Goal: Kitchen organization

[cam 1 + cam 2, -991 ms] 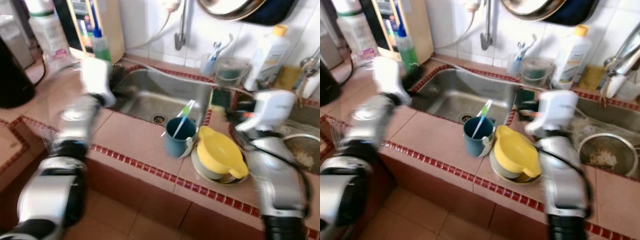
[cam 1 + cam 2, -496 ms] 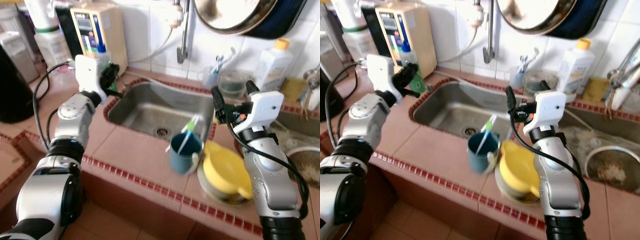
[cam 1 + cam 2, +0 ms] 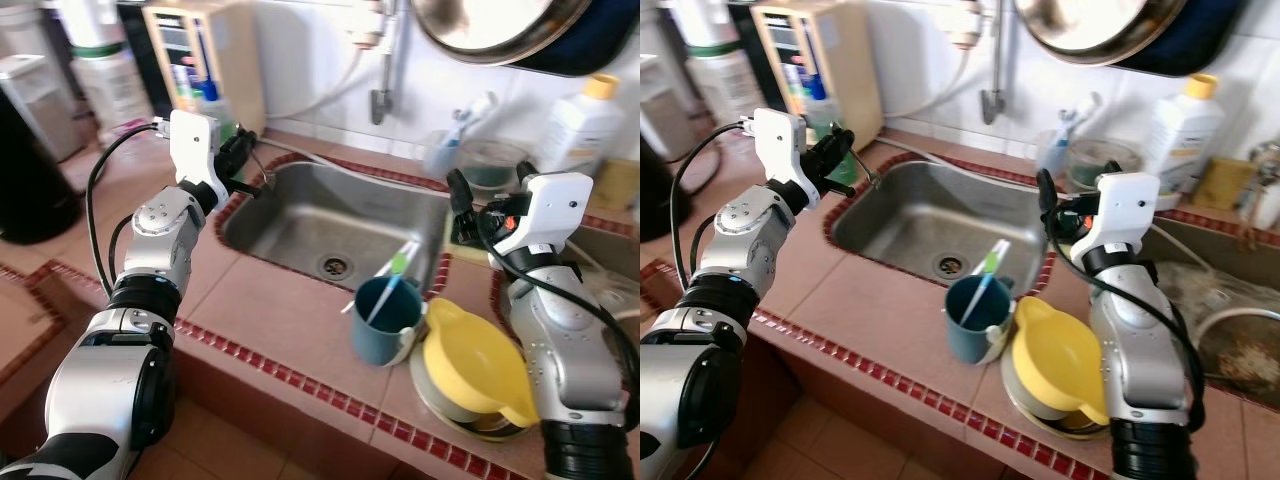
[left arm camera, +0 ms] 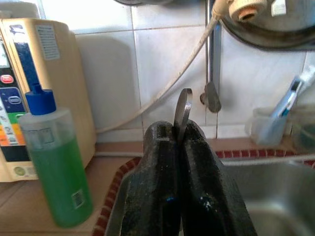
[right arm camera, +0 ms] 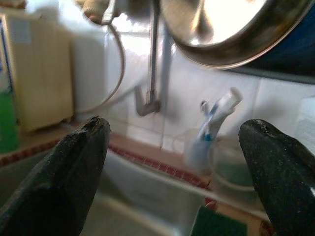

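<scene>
— Steel is what the left gripper (image 4: 180,147) is pinching: a thin, flat metal utensil handle (image 4: 182,112), rounded at its tip, is standing up between the two black fingers, which are pressed tight against it; which utensil it belongs to I cannot tell. The silver left arm is reaching forward with its elbow bent, holding the gripper above the near-left corner of the sink (image 3: 300,220).

— And the right arm?

— It is reaching forward over the counter at the sink's right side, wrist bent toward the wall; the right gripper (image 5: 182,162) is holding its matte, pebbly black fingers (image 5: 74,167) wide apart with nothing between them, pointing at a clear cup of toothbrushes (image 5: 209,132).

— What are the surfaces looking like?

— The sink is a dull brushed-steel basin with a round drain, set in a counter (image 3: 280,310) of smooth terracotta tiles edged with small dark-red mosaic squares; a glossy blue mug (image 3: 385,320) is standing on that counter just in front of the basin, a green-and-white toothbrush (image 3: 392,277) leaning in it; touching it, a yellow plastic bowl (image 3: 475,365) is lying upside down over a stack of plates. A translucent bottle of green liquid (image 4: 51,162) with a blue cap is standing by a cream appliance (image 4: 42,88); a polished steel pan (image 5: 221,29) is hanging on the white-tiled wall.
</scene>
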You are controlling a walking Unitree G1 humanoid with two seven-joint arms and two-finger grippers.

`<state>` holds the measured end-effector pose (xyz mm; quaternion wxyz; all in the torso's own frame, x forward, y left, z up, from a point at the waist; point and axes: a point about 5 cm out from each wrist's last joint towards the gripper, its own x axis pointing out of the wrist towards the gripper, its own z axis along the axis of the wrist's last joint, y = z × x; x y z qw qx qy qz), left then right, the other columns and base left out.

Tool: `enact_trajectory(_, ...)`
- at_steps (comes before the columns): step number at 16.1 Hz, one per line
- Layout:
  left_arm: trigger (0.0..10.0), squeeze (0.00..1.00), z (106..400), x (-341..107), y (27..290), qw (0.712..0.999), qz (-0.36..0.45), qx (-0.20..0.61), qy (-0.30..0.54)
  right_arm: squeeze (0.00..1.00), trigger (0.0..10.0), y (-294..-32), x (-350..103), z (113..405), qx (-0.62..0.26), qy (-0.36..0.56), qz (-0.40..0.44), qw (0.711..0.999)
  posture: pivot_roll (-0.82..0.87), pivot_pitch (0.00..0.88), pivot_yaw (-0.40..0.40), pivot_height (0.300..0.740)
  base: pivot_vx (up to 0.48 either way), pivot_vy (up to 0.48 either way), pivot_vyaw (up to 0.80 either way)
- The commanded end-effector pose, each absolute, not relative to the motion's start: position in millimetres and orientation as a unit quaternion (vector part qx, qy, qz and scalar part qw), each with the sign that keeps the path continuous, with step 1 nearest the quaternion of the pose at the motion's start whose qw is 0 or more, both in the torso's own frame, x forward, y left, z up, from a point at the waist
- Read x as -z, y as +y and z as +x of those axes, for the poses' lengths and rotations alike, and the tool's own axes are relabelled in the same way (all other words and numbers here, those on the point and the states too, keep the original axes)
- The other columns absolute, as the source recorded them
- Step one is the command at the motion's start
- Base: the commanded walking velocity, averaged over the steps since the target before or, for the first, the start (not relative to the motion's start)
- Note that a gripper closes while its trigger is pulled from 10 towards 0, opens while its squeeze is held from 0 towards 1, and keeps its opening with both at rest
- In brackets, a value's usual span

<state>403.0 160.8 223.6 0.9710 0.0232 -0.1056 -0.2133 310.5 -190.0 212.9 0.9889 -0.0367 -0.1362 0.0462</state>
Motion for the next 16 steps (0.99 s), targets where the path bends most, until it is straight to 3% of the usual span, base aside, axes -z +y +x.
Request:
enact_trajectory(1,10.0,0.00,404.9,-223.1,156.7,0.971,0.042,0.220,-0.089,0.00,10.0,-195.7,-225.2,308.6,-0.056,-0.137,-0.034,0.988,-0.27,0.000,0.068,0.740,0.000,0.000,0.00)
enact_trajectory(6,10.0,0.00,406.6,-219.6,144.1,0.968,0.065,0.229,-0.076,0.00,10.0,-217.3,-233.1,297.9,-0.065,-0.092,-0.024,0.993,-0.31,0.005,0.093,0.740,0.000,0.000,0.00)
enact_trajectory(10,10.0,0.00,407.3,-214.8,129.4,0.966,0.075,0.239,-0.067,0.00,10.0,-243.0,-227.1,274.9,-0.077,-0.038,-0.079,0.993,-0.36,0.029,0.112,0.740,0.000,0.000,0.00)
enact_trajectory(16,10.0,0.00,405.3,-205.5,113.6,0.964,0.081,0.247,-0.061,0.00,10.0,-251.4,-217.7,246.4,-0.170,-0.002,-0.137,0.976,-0.41,0.080,0.111,0.740,0.000,0.000,0.00)
